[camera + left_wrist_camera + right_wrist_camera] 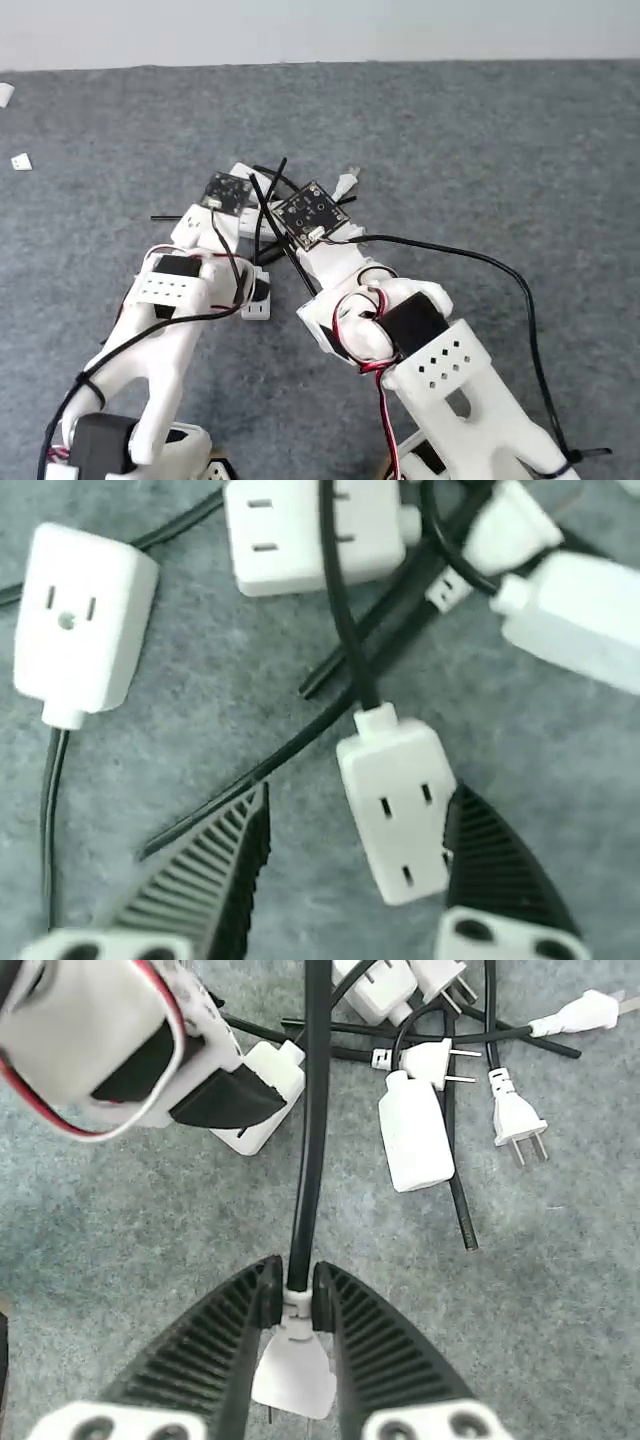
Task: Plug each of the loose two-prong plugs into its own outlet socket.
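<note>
My left gripper (360, 800) is open and low over the grey carpet. A white outlet socket (397, 810) on a black cord lies between its fingers, close against one finger (490, 850). Two more white sockets (75, 620) (310, 530) lie just beyond. My right gripper (296, 1268) is shut on a white two-prong plug (293, 1365) where its black cord (312, 1110) leaves it. Ahead of it lie loose plugs (430, 1060) (515, 1115) (590, 1010) and a socket block (415, 1140). In the high view both arms (170, 290) (420, 340) meet over the tangle of cords.
Black cords (265, 215) cross in a knot under both wrists. A long black cable (520, 300) loops along the right arm. Small white scraps (20, 161) lie at the far left. Open carpet (500, 150) stretches to the back and right.
</note>
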